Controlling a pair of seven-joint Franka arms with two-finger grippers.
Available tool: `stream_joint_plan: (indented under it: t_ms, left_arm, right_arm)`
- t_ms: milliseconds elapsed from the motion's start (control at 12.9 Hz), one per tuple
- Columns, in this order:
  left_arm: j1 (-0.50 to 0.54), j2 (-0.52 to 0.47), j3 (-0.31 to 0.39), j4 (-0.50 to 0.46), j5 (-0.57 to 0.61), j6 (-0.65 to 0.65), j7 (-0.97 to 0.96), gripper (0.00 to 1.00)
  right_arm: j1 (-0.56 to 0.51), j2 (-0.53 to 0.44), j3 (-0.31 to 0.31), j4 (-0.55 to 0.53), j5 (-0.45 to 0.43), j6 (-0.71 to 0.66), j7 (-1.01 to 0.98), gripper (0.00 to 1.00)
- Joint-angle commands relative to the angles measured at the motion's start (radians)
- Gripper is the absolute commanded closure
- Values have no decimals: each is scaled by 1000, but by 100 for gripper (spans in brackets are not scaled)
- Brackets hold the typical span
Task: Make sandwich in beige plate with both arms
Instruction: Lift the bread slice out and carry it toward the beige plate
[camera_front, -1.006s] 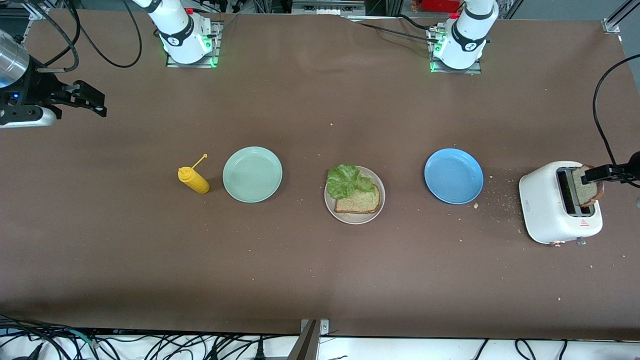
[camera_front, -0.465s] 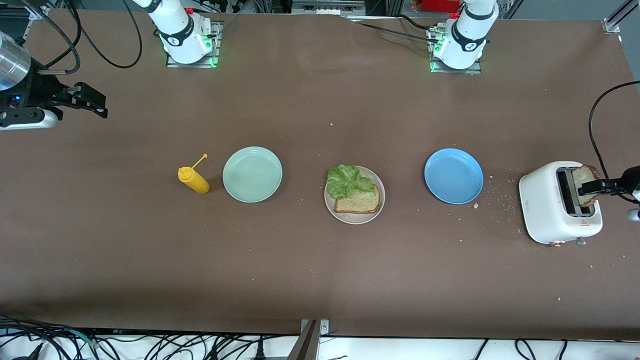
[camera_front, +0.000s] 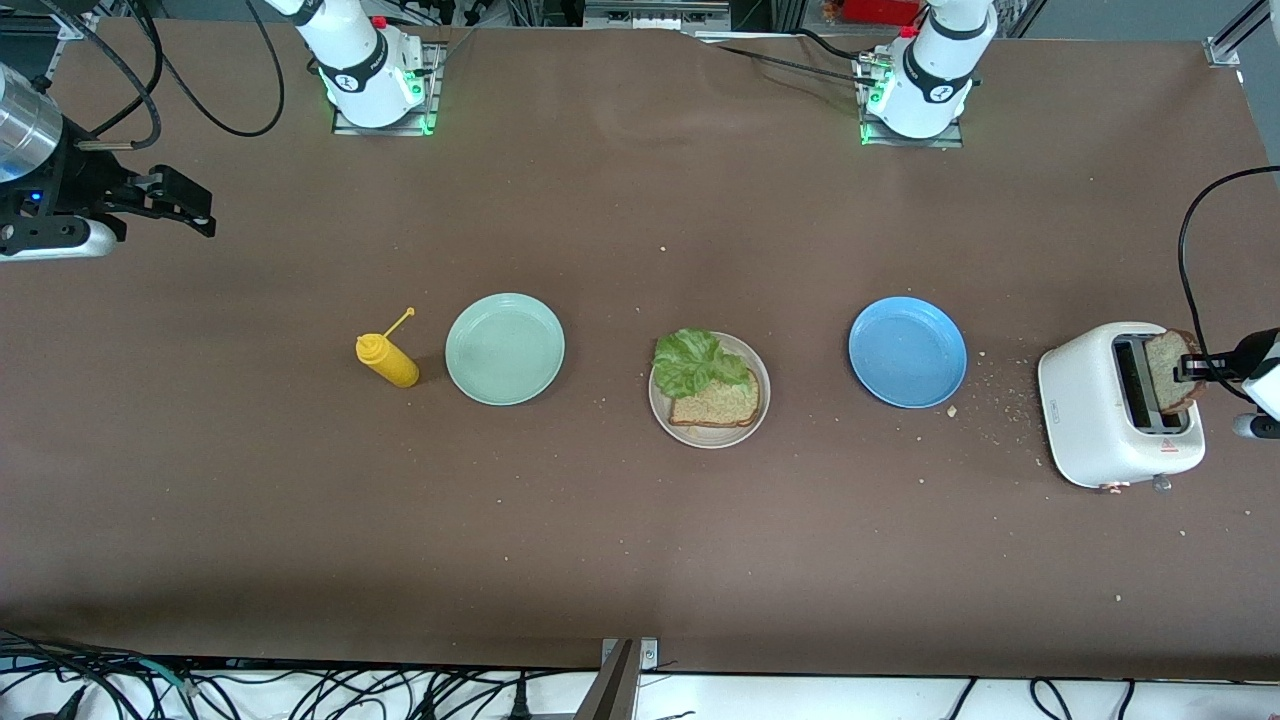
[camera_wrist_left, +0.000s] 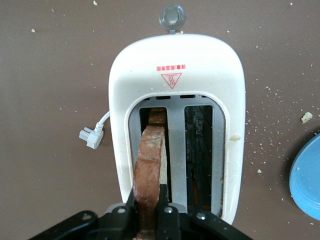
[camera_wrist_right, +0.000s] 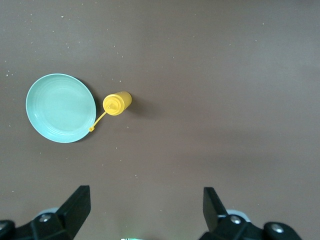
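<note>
The beige plate (camera_front: 708, 441) sits mid-table and holds one brown bread slice (camera_front: 715, 405) with a green lettuce leaf (camera_front: 695, 360) lying partly on it. A second bread slice (camera_front: 1166, 372) stands upright in a slot of the white toaster (camera_front: 1090, 400) at the left arm's end. My left gripper (camera_front: 1192, 367) is shut on this slice's top edge. In the left wrist view the fingers (camera_wrist_left: 163, 196) pinch the crust (camera_wrist_left: 150, 155) over the toaster (camera_wrist_left: 175, 60). My right gripper (camera_front: 195, 215) is open and empty over the table at the right arm's end, and its arm waits; it also shows in the right wrist view (camera_wrist_right: 147, 205).
A mint-green plate (camera_front: 505, 348) and a yellow squeeze bottle (camera_front: 388, 362) stand toward the right arm's end; both show in the right wrist view, plate (camera_wrist_right: 60, 107) and bottle (camera_wrist_right: 117, 102). A blue plate (camera_front: 907, 352) sits between the beige plate and the toaster. Crumbs lie near the toaster.
My left gripper has come down at the toaster slice, still at the bread. The right gripper has barely moved.
</note>
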Motion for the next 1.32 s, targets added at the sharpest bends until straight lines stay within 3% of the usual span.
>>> stream_joint_plan:
  t_ms: [0, 387, 619, 774, 1006, 1239]
  left_arm:
    - [0, -17, -13, 17, 30, -47, -1, 100]
    - [-6, -146, -48, 49, 31, -154, 2, 100]
    - [-6, -152, -139, 190, 30, -298, 2, 100]
    - [-6, -152, -221, 241, 21, -317, 3, 100]
    - [-15, -149, -321, 241, -95, -317, -36, 100]
    - [-117, -104, -332, 230, -197, -317, -240, 100]
  right_arm:
    - [2, 4, 2, 6, -11, 3, 8, 0]
    - [2, 6, 2, 6, -9, 5, 8, 0]
    - [2, 6, 2, 6, -11, 5, 8, 0]
    - [2, 7, 2, 6, -11, 5, 8, 0]
    - [2, 7, 2, 6, -11, 5, 8, 0]
    - [2, 7, 2, 6, -9, 5, 8, 0]
